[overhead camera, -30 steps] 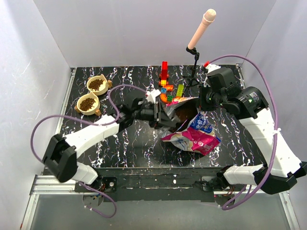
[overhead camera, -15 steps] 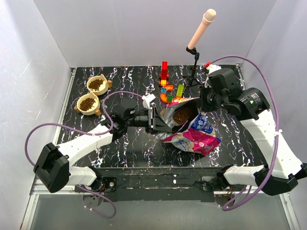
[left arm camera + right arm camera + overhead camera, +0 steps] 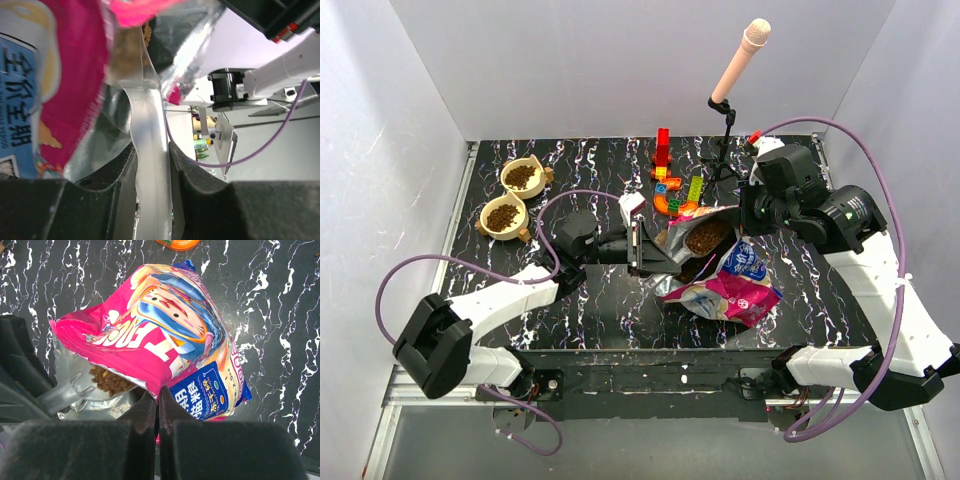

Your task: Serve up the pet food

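Jaws of the left gripper are clamping the handle of a clear scoop, which is reaching into the open foil bag at mid-table. The right gripper is pinching the bag's pink rim, fully closed on it. Brown pet food is showing inside the bag's mouth. Two filled tan bowls are sitting far left.

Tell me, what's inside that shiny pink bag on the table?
Small brown kibble shows at the open mouth of the bag, lying in a clear scoop. How far down the kibble goes cannot be seen, because the pink foil covers it.
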Controlling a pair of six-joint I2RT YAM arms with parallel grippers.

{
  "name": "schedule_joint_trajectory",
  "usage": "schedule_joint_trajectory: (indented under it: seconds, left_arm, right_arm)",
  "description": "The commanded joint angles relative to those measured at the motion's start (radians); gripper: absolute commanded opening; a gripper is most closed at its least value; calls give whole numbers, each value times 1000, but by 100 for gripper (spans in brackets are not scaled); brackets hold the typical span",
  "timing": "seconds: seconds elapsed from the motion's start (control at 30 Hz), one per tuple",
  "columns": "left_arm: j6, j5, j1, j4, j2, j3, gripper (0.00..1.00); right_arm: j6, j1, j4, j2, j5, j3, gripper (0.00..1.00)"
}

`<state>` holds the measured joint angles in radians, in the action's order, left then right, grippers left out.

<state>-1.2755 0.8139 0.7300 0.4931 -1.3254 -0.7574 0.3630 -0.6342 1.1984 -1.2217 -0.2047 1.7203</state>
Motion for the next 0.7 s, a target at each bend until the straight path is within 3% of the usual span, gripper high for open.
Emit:
schedule_joint_trajectory:
  seconds: [0.0, 0.67]
  left_arm:
    - [5, 22, -9, 32, 127, 10, 0]
    - [-38, 24, -30, -87, 342, 27, 0]
  right_arm:
    - [-6, 8, -174, 87, -42, 96, 1]
    - [31, 16, -97, 59, -150, 153, 1]
